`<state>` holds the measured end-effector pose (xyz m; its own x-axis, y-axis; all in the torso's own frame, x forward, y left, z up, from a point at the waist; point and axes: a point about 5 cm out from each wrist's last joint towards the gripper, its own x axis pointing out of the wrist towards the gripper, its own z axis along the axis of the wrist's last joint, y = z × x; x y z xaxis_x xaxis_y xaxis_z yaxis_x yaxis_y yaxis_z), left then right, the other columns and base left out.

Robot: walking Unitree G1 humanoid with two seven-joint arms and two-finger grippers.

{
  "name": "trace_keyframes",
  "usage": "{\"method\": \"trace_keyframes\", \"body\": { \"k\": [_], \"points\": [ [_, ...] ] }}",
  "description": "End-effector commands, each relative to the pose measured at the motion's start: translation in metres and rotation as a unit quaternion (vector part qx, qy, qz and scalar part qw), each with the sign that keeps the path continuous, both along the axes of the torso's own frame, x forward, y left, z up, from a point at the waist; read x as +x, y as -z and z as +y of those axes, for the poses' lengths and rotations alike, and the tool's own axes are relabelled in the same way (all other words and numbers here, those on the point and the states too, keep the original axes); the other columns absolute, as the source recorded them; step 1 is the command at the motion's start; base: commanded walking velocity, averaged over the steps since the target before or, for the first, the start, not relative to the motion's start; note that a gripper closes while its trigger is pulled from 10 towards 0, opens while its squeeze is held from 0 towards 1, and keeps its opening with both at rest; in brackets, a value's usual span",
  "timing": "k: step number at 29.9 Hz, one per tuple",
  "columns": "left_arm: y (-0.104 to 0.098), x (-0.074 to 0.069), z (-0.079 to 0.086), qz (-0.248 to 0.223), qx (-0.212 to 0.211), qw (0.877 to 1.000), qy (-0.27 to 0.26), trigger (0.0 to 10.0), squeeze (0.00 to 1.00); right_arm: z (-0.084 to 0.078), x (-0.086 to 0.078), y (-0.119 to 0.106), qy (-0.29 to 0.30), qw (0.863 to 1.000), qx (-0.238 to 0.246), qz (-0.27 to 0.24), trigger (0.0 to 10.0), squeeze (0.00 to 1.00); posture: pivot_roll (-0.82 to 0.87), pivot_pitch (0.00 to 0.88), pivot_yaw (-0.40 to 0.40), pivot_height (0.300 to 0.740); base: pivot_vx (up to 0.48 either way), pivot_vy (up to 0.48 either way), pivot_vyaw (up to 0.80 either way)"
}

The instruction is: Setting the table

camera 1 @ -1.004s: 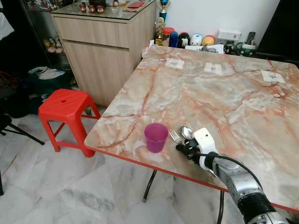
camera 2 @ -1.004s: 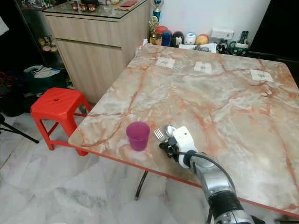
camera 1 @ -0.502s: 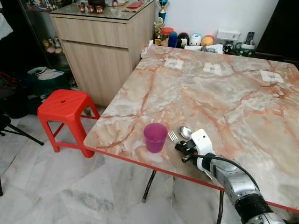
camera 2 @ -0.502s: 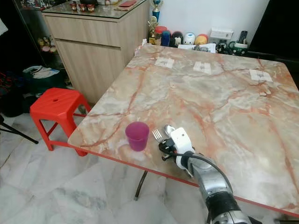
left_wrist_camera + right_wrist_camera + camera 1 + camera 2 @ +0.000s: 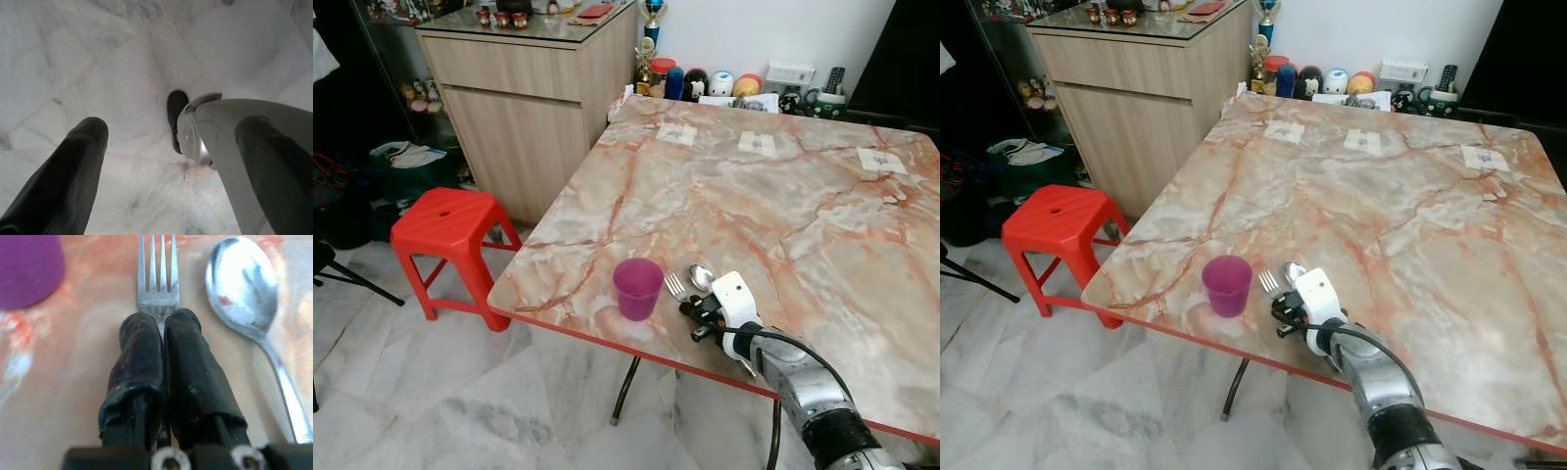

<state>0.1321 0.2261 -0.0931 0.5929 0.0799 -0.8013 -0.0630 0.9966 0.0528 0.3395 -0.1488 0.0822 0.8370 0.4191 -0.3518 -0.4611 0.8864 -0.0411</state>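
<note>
1. Your right gripper (image 5: 164,333) is pinching the fork (image 5: 157,281), its fingers (image 5: 139,362) closed on the handle near the table (image 5: 783,206) edge.
2. Dragging it sideways risks knocking the spoon (image 5: 244,289) lying just beside.
3. The purple cup (image 5: 637,288) is standing close too; a swing could be tipping it.
4. Your left gripper (image 5: 161,161) is hanging open over the floor.

Handle of the fork (image 5: 157,286) hidden beneath the pressed-together fingers (image 5: 139,367) of the right gripper (image 5: 164,320). Purple cup (image 5: 27,267) cropped at the frame corner; spoon (image 5: 247,293) handle cut off at the edge. Figurines (image 5: 501,16) on the cabinet (image 5: 533,83) too small to identify.
</note>
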Motion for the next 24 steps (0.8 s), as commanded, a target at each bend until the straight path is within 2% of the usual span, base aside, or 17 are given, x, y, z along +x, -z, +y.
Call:
{"method": "trace_keyframes", "body": {
  "k": [1, 2, 3, 4, 8, 9, 10, 12, 13, 16, 17, 19, 24],
  "points": [
    [0.004, -0.010, -0.001, 0.015, 0.000, 1.000, -0.003, 10.0, 0.00, -0.004, 0.003, -0.009, 0.038, 0.998, 0.033, -0.033, 3.8, 0.00, 0.05, 0.101, -0.004, 0.740, 0.000, 0.000, 0.00],
    [0.004, -0.011, -0.001, 0.016, -0.001, 1.000, -0.003, 10.0, 0.00, -0.004, 0.004, -0.014, 0.047, 0.997, 0.044, -0.044, 3.8, 0.00, 0.05, 0.101, -0.004, 0.740, 0.000, 0.000, 0.00],
    [0.004, -0.011, -0.003, 0.016, -0.002, 1.000, -0.002, 10.0, 0.00, -0.004, 0.005, -0.018, 0.054, 0.996, 0.053, -0.056, 7.7, 0.00, 0.04, 0.100, -0.005, 0.740, 0.000, 0.000, 0.00],
    [0.005, -0.012, -0.003, 0.016, -0.002, 1.000, -0.002, 10.0, 0.00, -0.004, 0.005, -0.021, 0.057, 0.995, 0.058, -0.061, 10.0, 0.00, 0.04, 0.100, -0.005, 0.740, 0.000, 0.000, 0.00],
    [0.005, -0.013, -0.006, 0.017, -0.003, 1.000, -0.001, 10.0, 0.00, -0.005, 0.006, -0.026, 0.064, 0.993, 0.058, -0.076, 10.0, 0.00, 0.04, 0.098, -0.006, 0.740, 0.000, 0.000, 0.00],
    [0.006, -0.014, -0.006, 0.018, -0.003, 1.000, -0.001, 10.0, 0.00, -0.005, 0.007, -0.034, 0.069, 0.991, 0.064, -0.097, 10.0, 0.00, 0.04, 0.097, -0.007, 0.740, 0.000, 0.000, 0.00],
    [0.006, -0.014, -0.006, 0.018, -0.003, 1.000, -0.001, 10.0, 0.00, -0.005, 0.007, -0.034, 0.069, 0.991, 0.064, -0.097, 10.0, 0.00, 0.04, 0.097, -0.007, 0.740, 0.000, 0.000, 0.00],
    [0.005, -0.015, 0.001, 0.021, 0.000, 1.000, -0.004, 10.0, 0.00, -0.001, 0.007, -0.051, 0.072, 0.984, 0.072, -0.149, 10.0, 0.00, 0.04, 0.095, -0.011, 0.740, 0.000, 0.000, 0.00],
    [0.005, -0.015, 0.001, 0.021, 0.000, 1.000, -0.004, 10.0, 0.00, -0.001, 0.007, -0.051, 0.072, 0.984, 0.072, -0.149, 10.0, 0.00, 0.04, 0.095, -0.011, 0.740, 0.000, 0.000, 0.00],
    [0.004, -0.015, 0.006, 0.022, 0.003, 1.000, -0.008, 10.0, 0.00, -0.003, 0.007, -0.068, 0.107, 0.970, 0.075, -0.204, 10.0, 0.00, 0.04, 0.094, -0.012, 0.740, 0.000, 0.000, 0.00],
    [0.003, -0.014, 0.009, 0.021, 0.005, 1.000, -0.010, 10.0, 0.00, -0.010, 0.006, -0.074, 0.144, 0.961, 0.078, -0.223, 10.0, 0.00, 0.04, 0.091, -0.014, 0.740, 0.000, 0.000, 0.00],
    [0.002, -0.013, 0.012, 0.021, 0.007, 1.000, -0.010, 10.0, 0.00, -0.020, 0.002, -0.072, 0.206, 0.948, 0.098, -0.221, 10.0, 0.00, 0.02, 0.082, -0.018, 0.740, 0.000, 0.000, 0.00],
    [0.004, -0.014, 0.004, 0.024, 0.005, 1.000, -0.005, 10.0, 0.00, -0.027, -0.015, -0.065, 0.243, 0.937, 0.091, -0.236, 10.0, 0.00, 0.02, 0.068, -0.018, 0.740, 0.000, 0.000, 0.00]
  ]
}}
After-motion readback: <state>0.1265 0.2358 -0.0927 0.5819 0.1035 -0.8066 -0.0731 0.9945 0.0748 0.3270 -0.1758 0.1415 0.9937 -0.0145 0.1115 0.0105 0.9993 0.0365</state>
